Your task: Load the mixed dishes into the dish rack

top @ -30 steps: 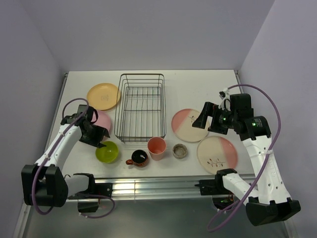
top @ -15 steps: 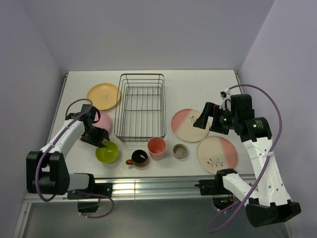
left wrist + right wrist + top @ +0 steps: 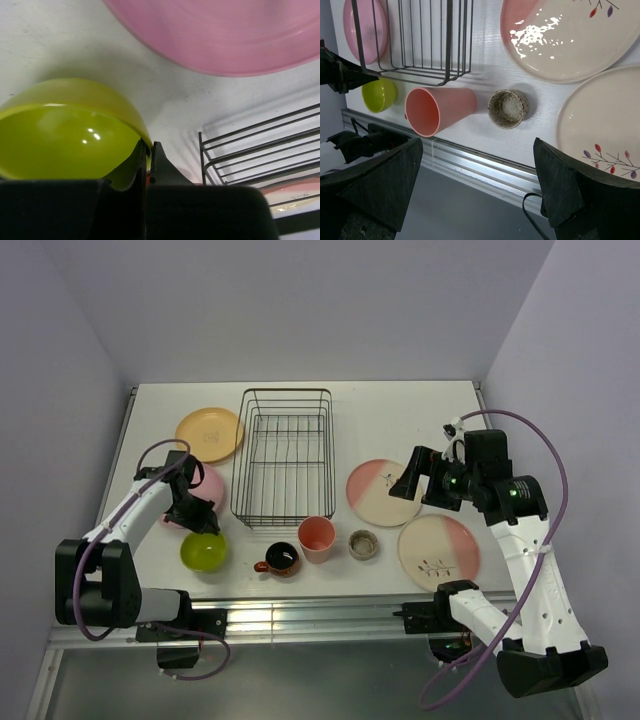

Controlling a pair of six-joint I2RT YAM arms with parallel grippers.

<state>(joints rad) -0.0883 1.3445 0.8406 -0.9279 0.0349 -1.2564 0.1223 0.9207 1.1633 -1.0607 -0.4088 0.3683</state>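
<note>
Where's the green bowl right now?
Top view, near left: the lime-green bowl is left of the red-brown mug, on the near side of the pink plate, its rim pinched by the left gripper.

I've pulled the lime-green bowl point(image 3: 203, 552) a little to the left with my left gripper point(image 3: 204, 529), which pinches its rim. The bowl now sits farther from the red-brown mug point(image 3: 279, 559) on the tabletop point(image 3: 400, 420).
</note>
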